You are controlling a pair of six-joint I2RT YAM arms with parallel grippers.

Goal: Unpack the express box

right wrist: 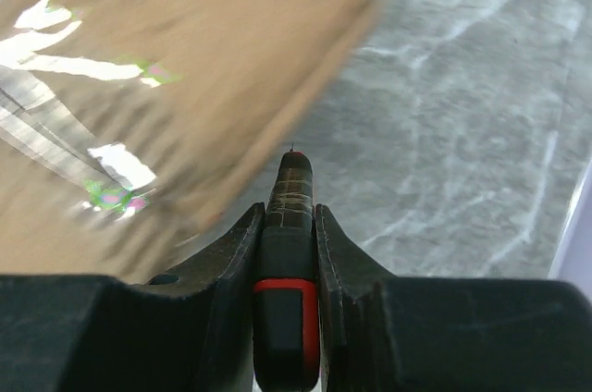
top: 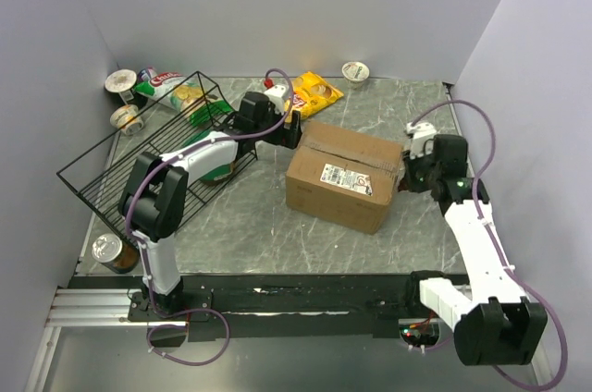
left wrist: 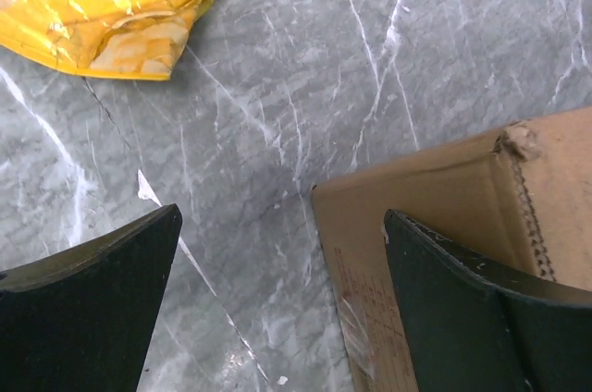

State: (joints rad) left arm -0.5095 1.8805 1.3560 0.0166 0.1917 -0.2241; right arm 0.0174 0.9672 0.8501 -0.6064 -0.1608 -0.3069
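The right claw (right wrist: 289,218) is clamped on a slim black tool (right wrist: 294,175) with a red band, likely a cutter. Its tip is just beside the end of the express box (top: 347,175) that faces the right edge of the worktop (top: 240,221). The left claw (left wrist: 282,226) is spread wide, straddling the box's corner nearest the far edge. The box sits mid-worktop, flaps taped. For a clean slit, the left claw should brace that corner first, then the tip should run shallow along the tape seam.
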